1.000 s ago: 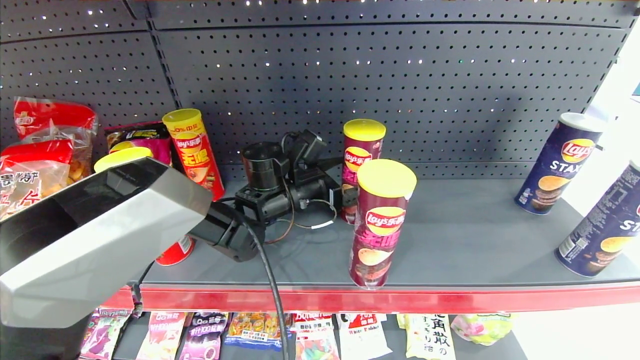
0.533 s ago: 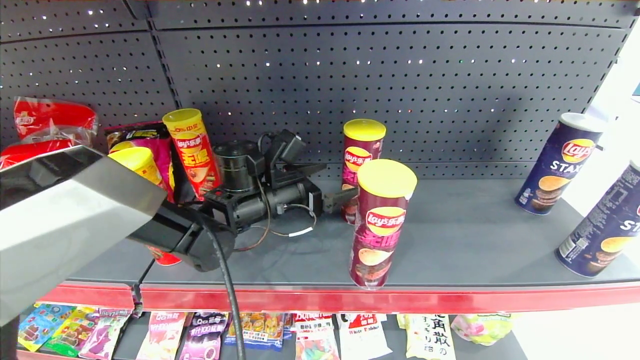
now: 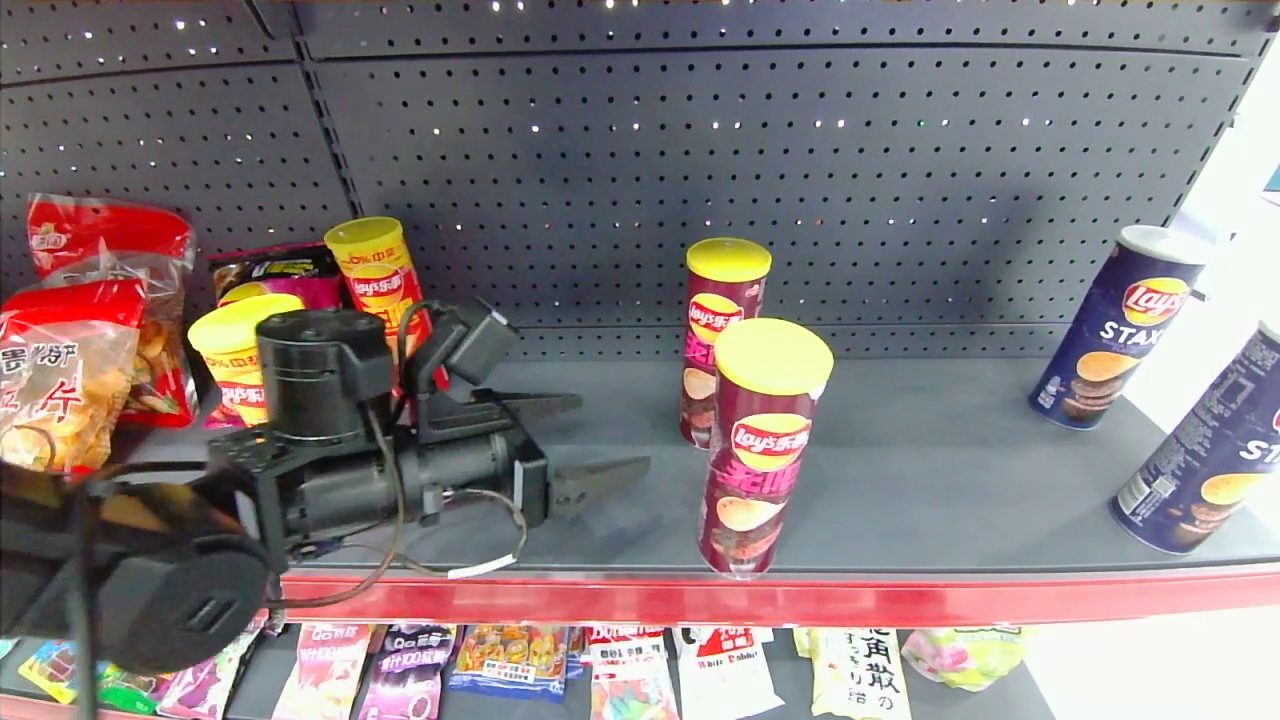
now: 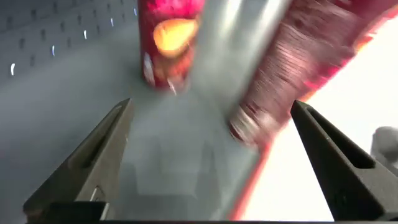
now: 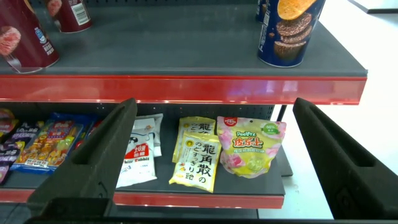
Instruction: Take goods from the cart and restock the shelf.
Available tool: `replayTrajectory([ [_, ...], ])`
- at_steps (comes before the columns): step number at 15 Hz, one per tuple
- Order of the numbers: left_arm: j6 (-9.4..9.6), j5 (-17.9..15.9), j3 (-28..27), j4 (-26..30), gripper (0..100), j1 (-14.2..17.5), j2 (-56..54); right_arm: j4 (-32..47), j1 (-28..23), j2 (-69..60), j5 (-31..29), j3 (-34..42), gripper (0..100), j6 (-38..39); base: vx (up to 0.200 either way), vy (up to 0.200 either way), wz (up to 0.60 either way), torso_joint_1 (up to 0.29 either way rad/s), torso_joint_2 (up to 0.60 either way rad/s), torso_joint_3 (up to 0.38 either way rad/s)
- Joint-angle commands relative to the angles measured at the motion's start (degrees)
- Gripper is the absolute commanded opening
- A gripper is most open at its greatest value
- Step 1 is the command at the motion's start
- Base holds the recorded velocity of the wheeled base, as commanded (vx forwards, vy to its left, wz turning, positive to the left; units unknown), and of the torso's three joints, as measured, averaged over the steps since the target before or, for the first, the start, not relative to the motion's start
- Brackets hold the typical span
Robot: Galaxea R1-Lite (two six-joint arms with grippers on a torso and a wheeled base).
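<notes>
Two maroon chip cans with yellow lids stand upright on the grey shelf (image 3: 950, 450): one at the back (image 3: 725, 320), one nearer the red front edge (image 3: 765, 440). My left gripper (image 3: 605, 435) hovers low over the shelf to their left, open and holding nothing, its fingers pointing at the cans with a clear gap. In the left wrist view the left gripper (image 4: 211, 106) stands wide open with both cans (image 4: 168, 37) (image 4: 298, 68) blurred beyond it. My right gripper (image 5: 214, 102) is open and empty in front of the shelf's red edge (image 5: 186, 87).
Red chip cans (image 3: 380, 280) (image 3: 235, 350) and snack bags (image 3: 70, 350) crowd the shelf's left end. Two blue cans (image 3: 1120, 320) (image 3: 1210, 450) stand at the right. Bare shelf lies between the maroon and blue cans. Snack packets (image 5: 202, 155) fill the lower shelf.
My left arm has drawn back from the rear maroon can toward the left front of the shelf, its gripper open. The can stays standing where it was.
</notes>
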Motion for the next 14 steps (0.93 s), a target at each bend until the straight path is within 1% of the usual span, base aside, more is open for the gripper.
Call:
replayTrajectory([
  [1,0.57,1.09,6.37,13.87,100,3.41,-22.22,0.0,-0.01,-0.03,0.04,0.0,100,-0.01,0.0,0.0,0.0,0.0,0.0,0.0],
  [2,0.57,2.14,7.17,16.41,100,4.38,-26.0,0.0,-0.01,-0.03,0.04,0.0,100,-0.01,0.0,0.0,0.0,0.0,0.0,0.0],
  [3,0.57,3.46,9.71,19.49,100,4.91,-31.36,0.0,-0.01,-0.03,0.04,0.0,100,-0.01,0.0,0.0,0.0,0.0,0.0,0.0],
  [4,1.54,6.01,13.14,20.37,100,6.05,-37.69,0.0,-0.01,-0.03,0.04,0.0,100,-0.01,0.0,0.0,0.0,0.0,0.0,0.0],
  [5,2.86,11.64,15.6,23.09,100,7.72,-45.33,0.0,-0.01,-0.03,0.04,0.0,100,-0.01,0.0,0.0,0.0,0.0,0.0,0.0],
  [6,2.86,13.92,16.48,24.94,100,8.86,-48.76,0.0,-0.01,-0.03,0.04,0.0,100,-0.01,0.0,0.0,0.0,0.0,0.0,0.0],
  [7,2.5,16.73,17.27,27.4,100,10.71,-54.12,0.0,-0.01,-0.03,0.04,0.0,100,-0.01,0.0,0.0,0.0,0.0,0.0,0.0],
  [8,2.15,17.52,17.45,28.46,100,11.32,-56.41,0.0,-0.01,-0.03,0.04,0.0,100,-0.01,0.0,0.0,0.0,0.0,0.0,0.0],
  [9,1.19,20.07,17.27,32.67,100,13.7,-63.0,0.0,-0.01,-0.03,0.04,0.0,100,-0.01,0.0,0.0,0.0,0.0,0.0,0.0],
  [10,0.22,23.33,17.27,38.12,100,16.07,-68.62,0.0,-0.01,-0.03,0.04,0.0,100,-0.01,0.0,0.0,0.0,0.0,0.0,0.0],
  [11,-1.89,26.49,17.27,44.19,100,17.92,-74.51,0.0,-0.01,-0.03,0.04,0.0,100,-0.01,0.0,0.0,0.0,0.0,0.0,0.0],
  [12,-3.12,28.16,17.27,50.16,100,18.27,-79.7,0.0,-0.01,-0.03,0.04,0.0,100,-0.01,0.0,0.0,0.0,0.0,0.0,0.0],
  [13,-3.21,29.13,17.62,55.17,100,18.27,-84.09,0.0,-0.01,-0.03,0.04,0.0,100,-0.01,0.0,0.0,0.0,0.0,0.0,0.0],
  [14,-2.77,29.3,18.33,59.31,100,18.27,-87.61,0.0,-0.01,-0.03,0.04,0.0,100,-0.01,0.0,0.0,0.0,0.0,0.0,0.0],
])
